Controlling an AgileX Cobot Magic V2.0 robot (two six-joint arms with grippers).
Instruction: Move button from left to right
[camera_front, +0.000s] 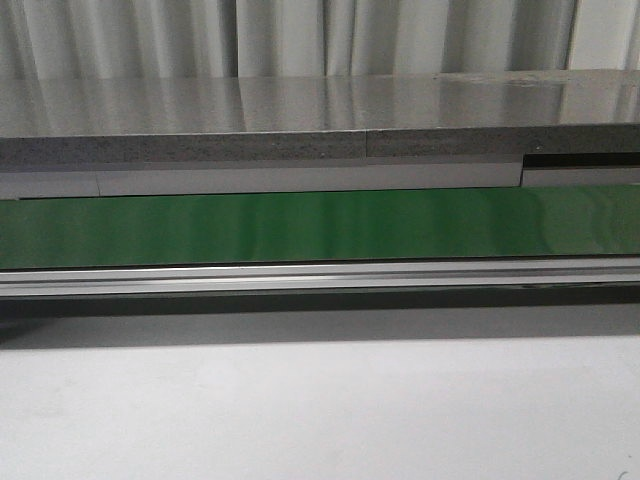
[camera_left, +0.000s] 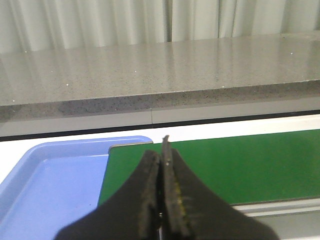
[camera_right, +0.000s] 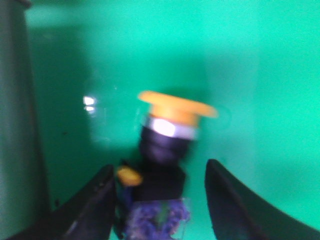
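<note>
Front view: you see only the green belt and the grey counter behind it; no arms, no button.
Left wrist view: your left jaws are pressed together on nothing, above the belt's end, one blue tray beside them.
Right wrist view: blurred; your right jaws stand wide apart, one button between them, apparently ungripped.
Progress: judged early or at release; which end of the belt cannot be told.
</note>
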